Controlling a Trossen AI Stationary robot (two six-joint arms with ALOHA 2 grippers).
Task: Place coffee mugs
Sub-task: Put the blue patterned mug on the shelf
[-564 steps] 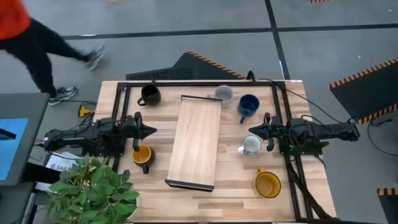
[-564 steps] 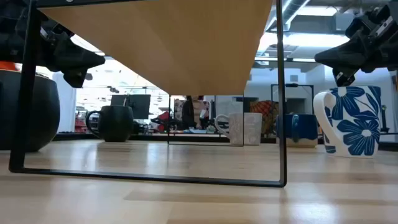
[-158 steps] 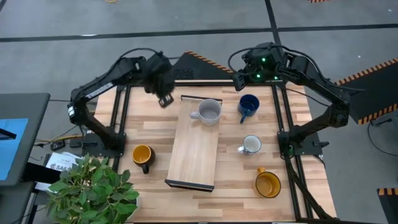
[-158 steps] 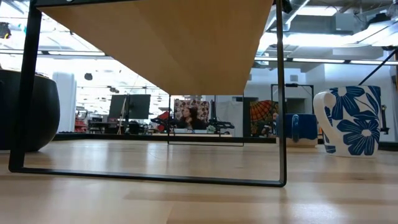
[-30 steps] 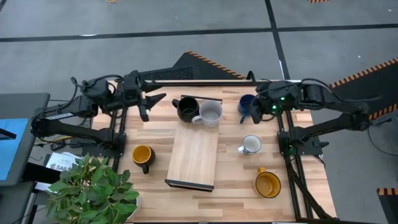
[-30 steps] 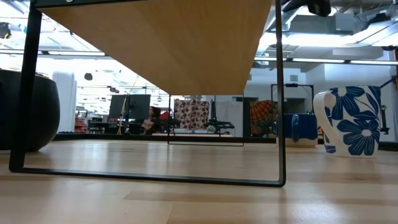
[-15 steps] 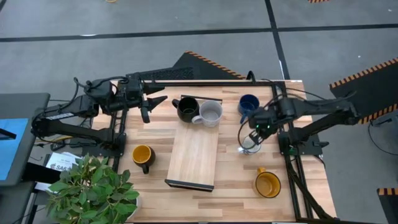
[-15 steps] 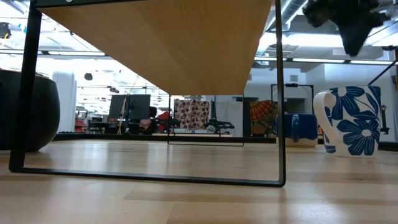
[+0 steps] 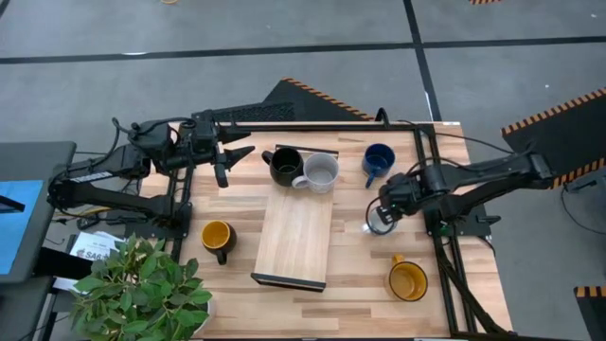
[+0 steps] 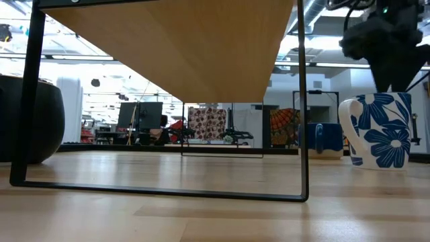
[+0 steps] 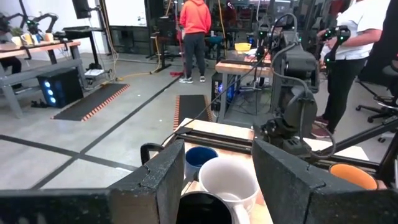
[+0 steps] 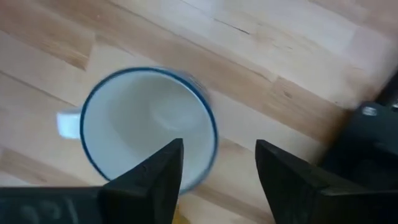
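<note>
The right gripper [image 9: 386, 210] is hanging directly over the white mug [image 9: 381, 221], which is sitting on the table [image 9: 350, 275] to the right of the wooden board [image 9: 296, 227], between the blue mug [image 9: 378, 160] and the nearer yellow mug [image 9: 408, 280]. In the right wrist view the fingers [image 12: 149, 171] are standing apart, empty, and the white mug [image 12: 148, 127] is lying just ahead of them: one finger is lining up with the mug's mouth, the other with the bare table outside its wall. So the rim on that side is sitting roughly in the gap, and the short handle is pointing away from the fingers. In my judgement the coming move is turning on a straight drop that keeps this wall between the fingers. This arm is plainly the nearer one.

The left gripper [image 9: 227, 156] is waiting off the far-left corner of the board, fingers spread and holding nothing, aimed at the black mug [image 9: 284, 166] and grey mug [image 9: 321, 171]. These two are standing touching at the board's far end. A second yellow mug [image 9: 217, 236] is sitting on the table left of the board.

In the low view the white mug [image 10: 376, 131] is showing a dark blue flower print. I am reading no brand, label or writing on any mug.
</note>
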